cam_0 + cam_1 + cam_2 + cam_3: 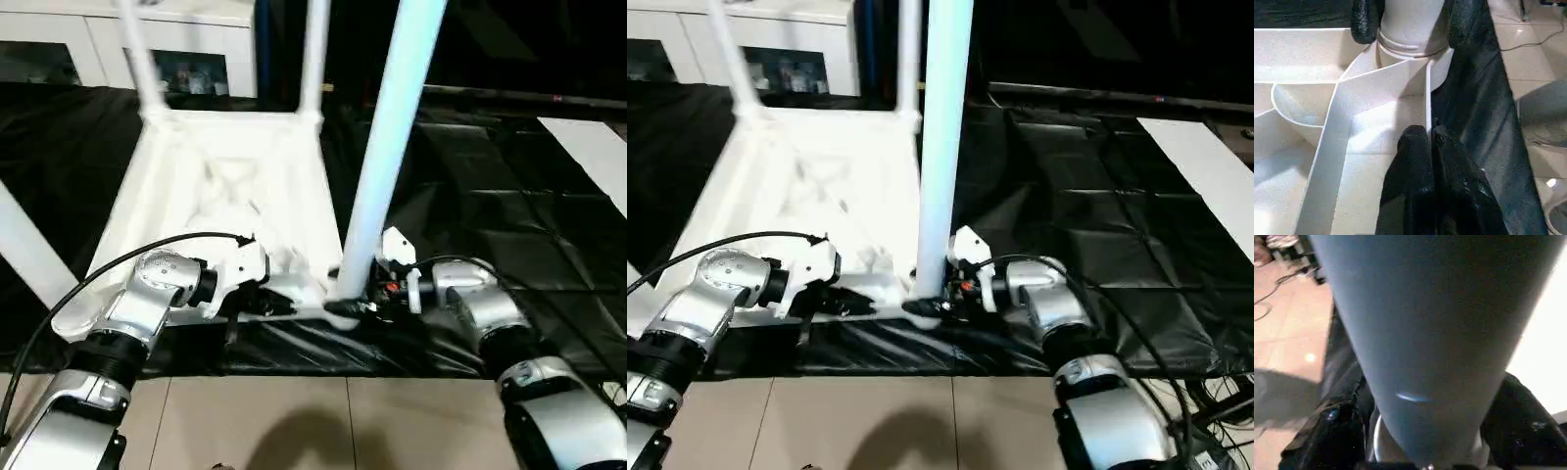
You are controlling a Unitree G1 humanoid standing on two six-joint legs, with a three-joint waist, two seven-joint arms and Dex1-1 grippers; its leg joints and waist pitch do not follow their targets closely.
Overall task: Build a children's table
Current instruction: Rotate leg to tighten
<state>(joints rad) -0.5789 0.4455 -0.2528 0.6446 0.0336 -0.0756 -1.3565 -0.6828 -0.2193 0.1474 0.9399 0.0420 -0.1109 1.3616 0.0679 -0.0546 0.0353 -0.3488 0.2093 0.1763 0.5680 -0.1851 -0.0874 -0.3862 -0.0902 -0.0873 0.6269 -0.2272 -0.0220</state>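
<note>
Currently, left gripper [1426, 134] pinches the near rim of the upturned tabletop [230, 186] at 7 o'clock; at 5 o'clock, right gripper [1413, 17] straddles the socketed near-right leg [387, 137], fingers [1365, 19] either side.

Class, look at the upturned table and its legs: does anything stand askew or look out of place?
No. The near leg in the tabletop's near right corner socket stands straight. The right gripper's fingers straddle its base.
</note>
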